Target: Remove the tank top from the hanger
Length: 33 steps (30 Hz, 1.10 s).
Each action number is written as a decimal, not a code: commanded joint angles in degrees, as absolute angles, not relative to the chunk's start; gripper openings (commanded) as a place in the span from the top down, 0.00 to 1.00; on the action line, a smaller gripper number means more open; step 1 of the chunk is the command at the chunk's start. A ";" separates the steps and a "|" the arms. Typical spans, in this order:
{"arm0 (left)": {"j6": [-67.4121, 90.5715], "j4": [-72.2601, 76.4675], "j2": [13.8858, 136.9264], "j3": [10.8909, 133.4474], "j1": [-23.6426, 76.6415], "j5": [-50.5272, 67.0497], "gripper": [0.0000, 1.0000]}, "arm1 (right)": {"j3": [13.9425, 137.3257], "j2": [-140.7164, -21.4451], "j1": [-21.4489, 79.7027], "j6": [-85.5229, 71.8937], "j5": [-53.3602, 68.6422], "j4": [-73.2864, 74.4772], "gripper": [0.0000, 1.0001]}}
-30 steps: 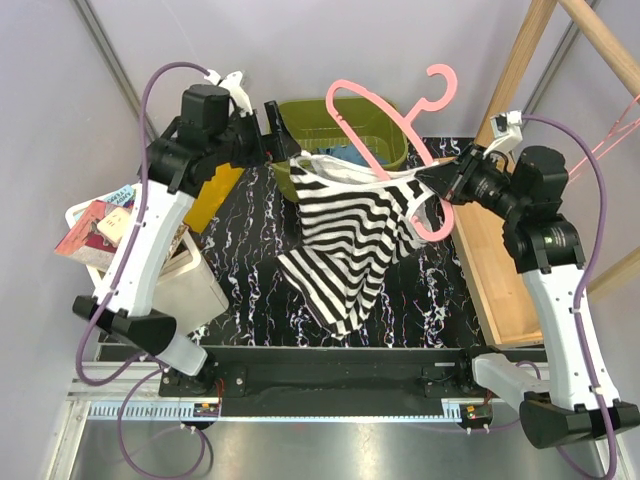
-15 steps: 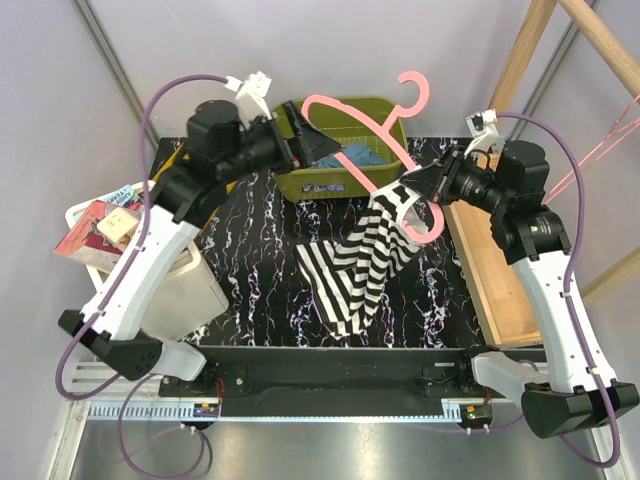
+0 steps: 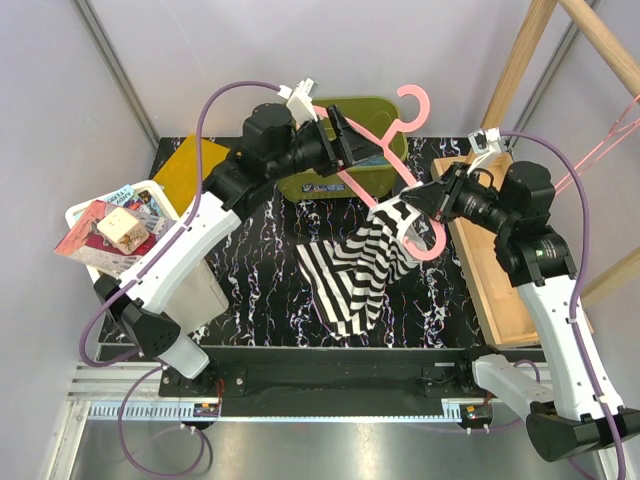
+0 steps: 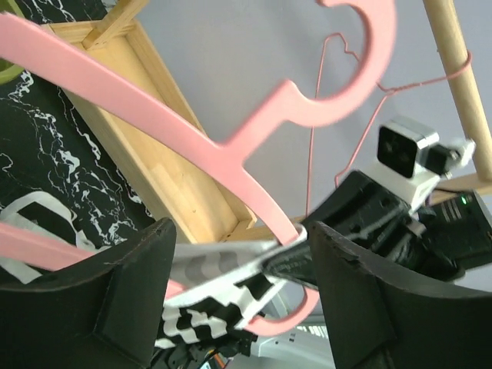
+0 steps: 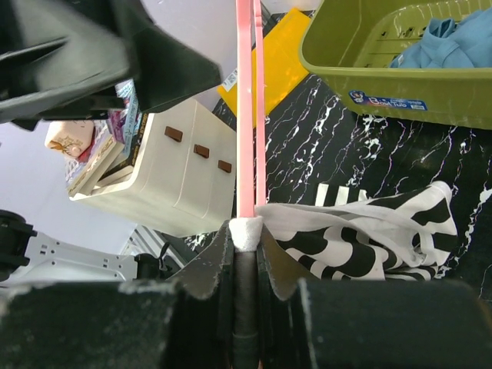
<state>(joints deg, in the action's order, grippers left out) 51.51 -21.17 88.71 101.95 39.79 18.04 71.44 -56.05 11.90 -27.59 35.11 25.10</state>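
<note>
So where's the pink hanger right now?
Seen from above, the pink hanger hangs in the air over the table's far right, beside the green basket, between the left claw and the right claw, which pinches its lower end.

Two matching arms. Left arm [image 3: 170, 255] and right arm [image 3: 555, 310]: smooth white shell links, chunky black cylindrical joint housings [image 3: 270, 135]. Each arm has a black wedge-shaped base [image 3: 145, 330]. Left purple cable [image 3: 250, 84] is thin and looped, and the right purple cable [image 3: 540, 138] is the same. White camera mount [image 3: 300, 97] with a white connector on the left wrist. Right wrist camera [image 4: 403, 150] is a white block with a dark lens face. Left gripper [image 3: 348, 140] is matte black, with broad flat fingers [image 4: 84, 300] and bevelled edges. Right gripper [image 3: 408, 205] is also black, finger edges scuffed pale. Tiny green light [image 4: 463, 201] on the right arm's black body.
</note>
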 commanded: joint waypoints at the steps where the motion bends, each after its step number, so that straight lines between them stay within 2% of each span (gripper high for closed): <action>1: 54.14 -15.73 91.75 104.93 41.13 16.88 0.29 | 71.28 -54.41 12.57 -28.21 35.51 21.80 1.00; 9: 54.40 -15.73 96.15 107.93 43.94 15.47 0.31 | 71.54 -54.31 12.66 -27.86 34.63 22.59 1.00; 22: 53.53 -16.43 101.59 112.32 45.53 10.46 0.49 | 71.28 -54.76 15.73 -26.98 33.49 24.78 1.00; 27: 52.74 -17.05 103.53 114.69 46.14 9.85 0.64 | 71.37 -54.58 16.70 -25.49 32.87 26.71 1.00; 29: 51.51 -17.93 104.24 116.88 46.23 9.32 0.66 | 71.28 -54.49 17.31 -24.88 32.43 27.33 1.00; 31: 49.05 -19.51 105.11 118.56 46.14 9.05 0.74 | 71.02 -54.41 17.49 -24.44 31.56 27.86 1.00; 32: 48.35 -20.12 105.29 119.96 46.23 8.88 0.81 | 71.02 -54.32 17.58 -24.43 31.20 28.21 1.00; 33: 47.12 -21.00 105.38 120.23 46.23 8.53 0.93 | 71.02 -54.40 17.58 -24.35 30.68 28.30 1.00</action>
